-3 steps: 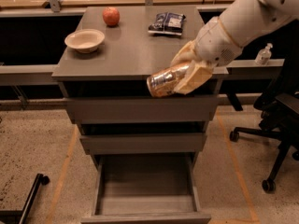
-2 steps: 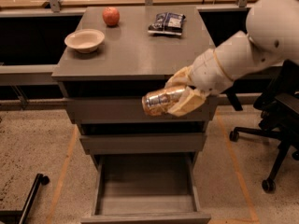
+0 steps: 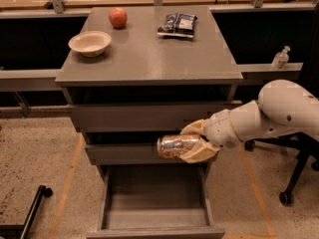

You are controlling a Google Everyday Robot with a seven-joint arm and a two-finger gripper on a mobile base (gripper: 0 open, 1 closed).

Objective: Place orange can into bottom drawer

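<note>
While the bottom drawer (image 3: 105,199) stands pulled out toward the camera, the tool (image 3: 195,142) hangs in front of the cabinet, level with the middle drawer (image 3: 124,153) and above the right half of the open one. Its two tan fingers (image 3: 197,155) are clamped on the can (image 3: 174,146), one above and one below. The can lies on its side between them, its shiny end pointing left. It is held in the air, above the bottom drawer and touching none of its walls, just in front of the middle drawer's face. A white arm (image 3: 266,116) reaches in from the right to carry the tool.

Both the middle drawer and the top drawer (image 3: 149,116) are pushed in. On the grey desk (image 3: 149,56) a pale bowl (image 3: 90,43) sits near the front left corner, with a red apple (image 3: 117,17) behind it toward the back edge. A dark snack bag (image 3: 178,24) lies at the back right, well apart from both. A small clear bottle (image 3: 281,58) stands on a ledge to the right of the desk. Below the arm, the wheeled foot of a chair (image 3: 291,190) rests on the speckled floor.
</note>
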